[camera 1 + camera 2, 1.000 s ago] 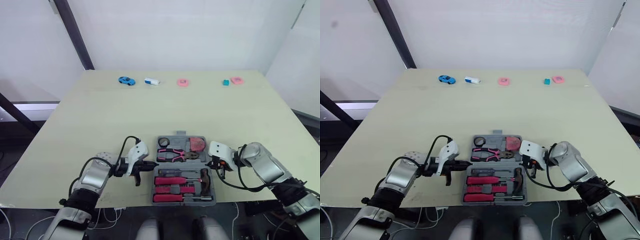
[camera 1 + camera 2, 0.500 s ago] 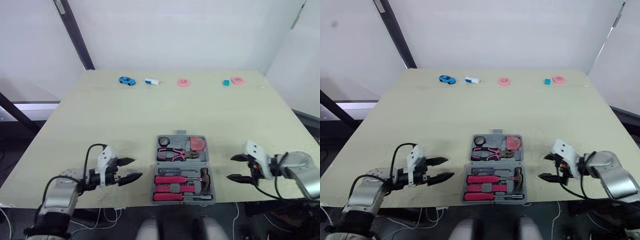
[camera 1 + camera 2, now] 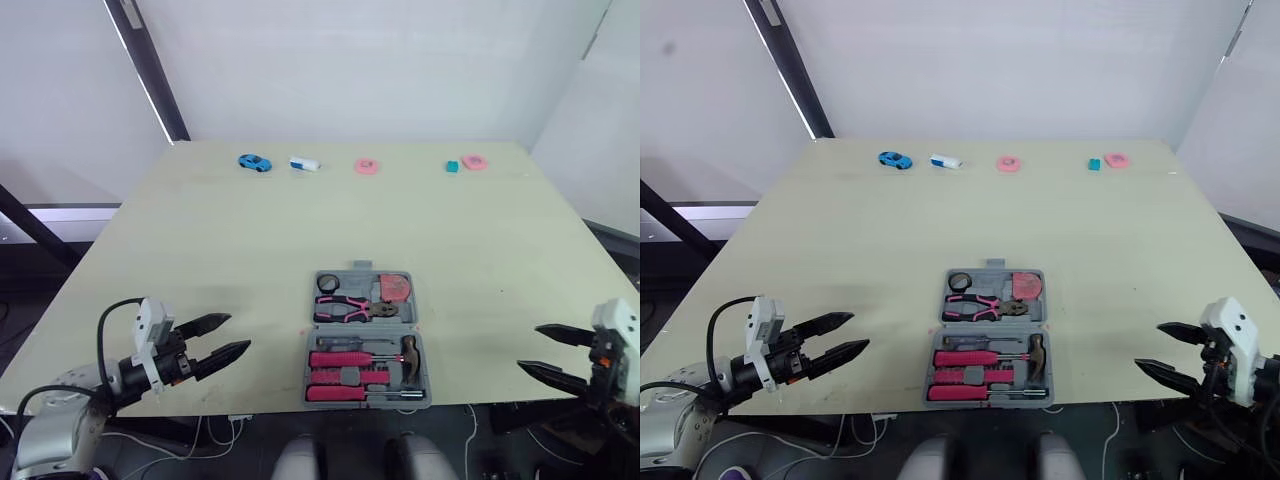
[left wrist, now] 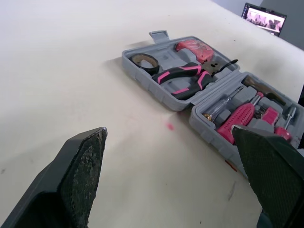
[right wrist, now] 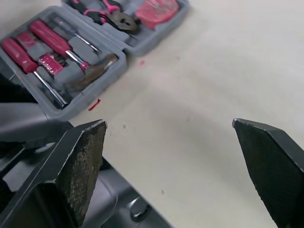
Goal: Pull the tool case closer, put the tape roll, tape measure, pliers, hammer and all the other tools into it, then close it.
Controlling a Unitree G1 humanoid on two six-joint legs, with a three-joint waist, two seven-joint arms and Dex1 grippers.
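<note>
The gray tool case (image 3: 365,340) lies open and flat in the lower middle of the frame, close to the front edge of the pale table (image 3: 300,220). It has two halves one above the other in the frame. The half farther up in the frame holds the black tape roll (image 3: 327,285) in its left corner, the pliers (image 3: 350,310) with pink and black handles below it, and the red tape measure (image 3: 396,288) in its right corner. The half lower in the frame holds pink-handled screwdrivers (image 3: 335,360) lying in rows, and the hammer (image 3: 410,355) sits at its right end.

The left gripper (image 3: 238,332) is in the lower left of the frame, over the front part of the table. Its two black fingers (image 4: 80,175) are spread wide and hold nothing. They point toward the case but stay well apart from it.

The right gripper (image 3: 528,347) is in the lower right of the frame, also over the front part of the table. Its fingers (image 5: 80,161) are wide apart too, and they hold nothing. It is well apart from the case on the other side.

Along the far edge of the table, in the upper part of the frame, small things sit in a row: a blue toy car (image 3: 254,161), a white and blue piece (image 3: 304,162), a pink piece (image 3: 366,166), a small teal block (image 3: 452,166) and another pink piece (image 3: 473,161) just beside the block.
</note>
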